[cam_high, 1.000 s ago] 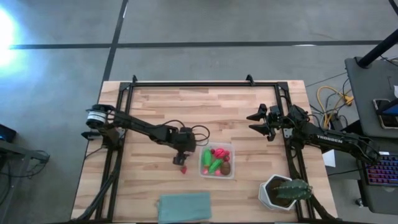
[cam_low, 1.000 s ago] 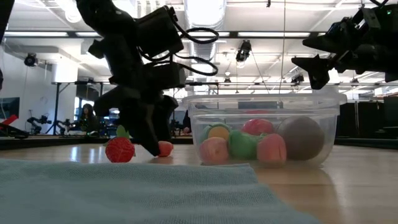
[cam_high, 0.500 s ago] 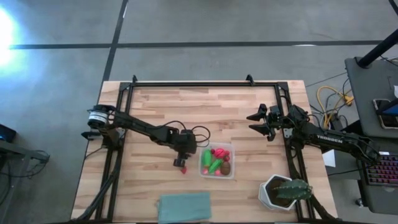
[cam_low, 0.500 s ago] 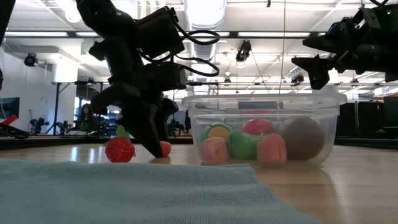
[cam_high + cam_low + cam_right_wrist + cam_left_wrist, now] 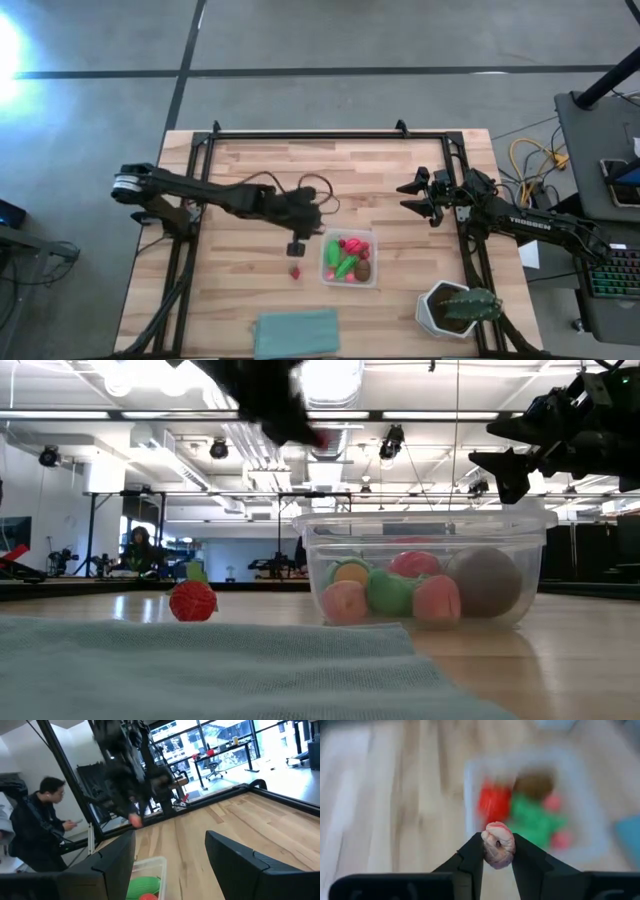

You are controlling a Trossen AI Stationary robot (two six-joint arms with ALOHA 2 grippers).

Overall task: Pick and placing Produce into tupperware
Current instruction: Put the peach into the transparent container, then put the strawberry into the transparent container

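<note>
My left gripper (image 5: 298, 247) hangs above the table just left of the clear tupperware (image 5: 349, 258), shut on a small pink produce piece (image 5: 498, 851). In the low view it is high up (image 5: 300, 420), above the box's left rim. The tupperware (image 5: 430, 565) holds several pieces: green, red, pink and a brown round one (image 5: 487, 582). A red ball with a green leaf (image 5: 192, 600) rests on the wood (image 5: 295, 271) below the gripper. My right gripper (image 5: 410, 197) waits open, raised at the table's right side. My left gripper pinches the pink piece's two opposite sides (image 5: 487, 851) between its two fingers (image 5: 472, 857), at their free ends. The fingers slant down. The piece is lifted clear of the table and shows past the fingertips.
A flat teal cloth (image 5: 296, 333) lies at the near edge. A potted green plant in a white pot (image 5: 460, 308) stands at the near right. A black frame (image 5: 330, 135) runs along the far edge and both sides. A person (image 5: 37, 825) stands beyond the table.
My left gripper has shut on the small pink piece beside the red ball and gone up with it, lifting it clear of the table and a little toward the tupperware. The red ball has stayed on the wood.
</note>
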